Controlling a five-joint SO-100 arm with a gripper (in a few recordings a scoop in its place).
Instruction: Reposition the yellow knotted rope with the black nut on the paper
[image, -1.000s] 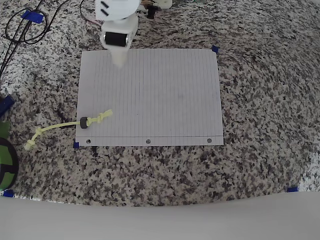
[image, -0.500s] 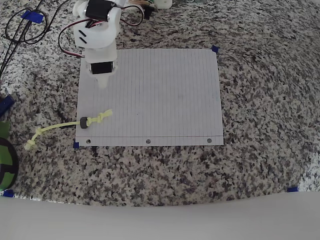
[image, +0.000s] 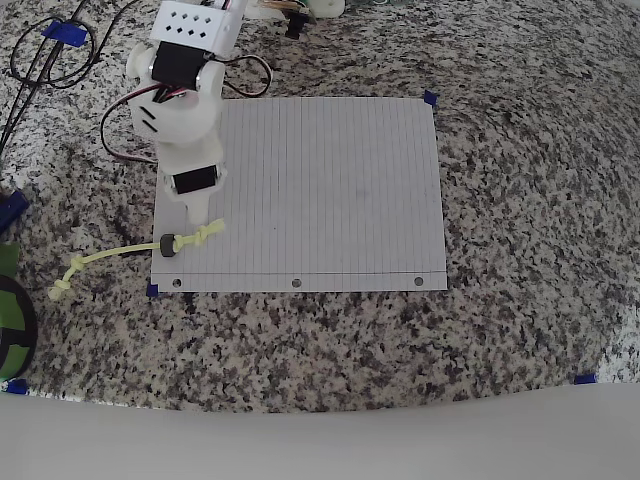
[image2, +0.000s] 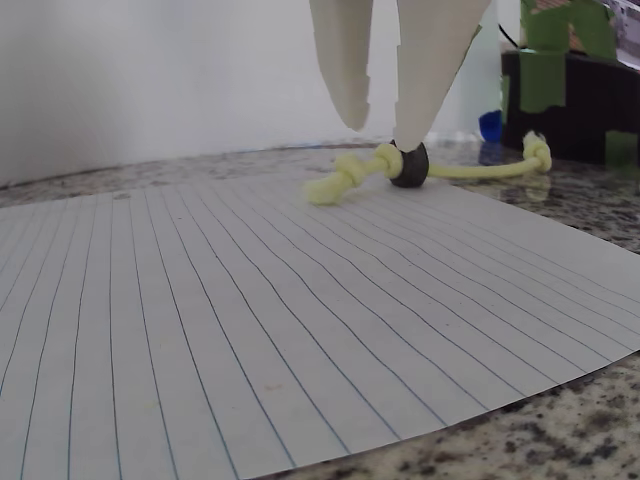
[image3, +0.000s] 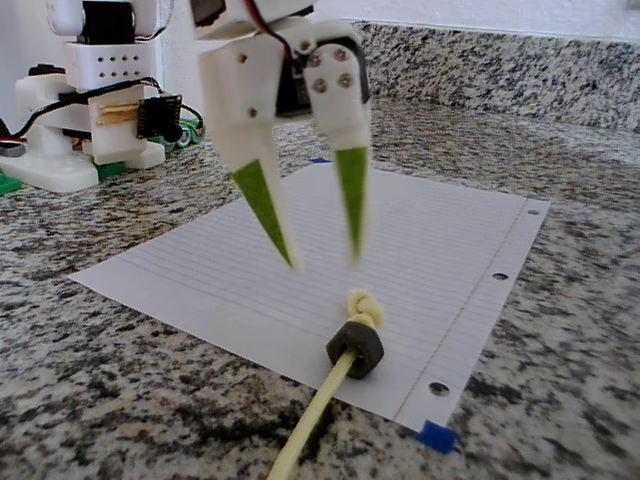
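Note:
The yellow knotted rope (image: 120, 254) lies across the left bottom corner of the paper (image: 320, 180), with one knot on the sheet and its other knotted end off on the granite. The black nut (image: 168, 245) sits on the rope just inside the paper's left edge. My gripper (image: 196, 212) hangs open just above the on-paper knot, nothing between its fingers. In the fixed view the green fingertips (image3: 293, 262) hover a little behind the nut (image3: 356, 347) and knot (image3: 364, 305). In the wrist view the gripper (image2: 382, 135) points at the nut (image2: 410, 165) and rope (image2: 340, 182).
Black looped cables (image: 50, 55) lie at the far left corner of the granite counter. A green and black object (image: 10, 315) sits at the left edge. Blue tape bits (image: 152, 291) mark the paper's corners. The arm's base (image3: 90, 110) stands behind the sheet.
The arm has swung from the paper's top edge down along its left side, bringing the open gripper close above the rope's knot. The rope and nut have not moved.

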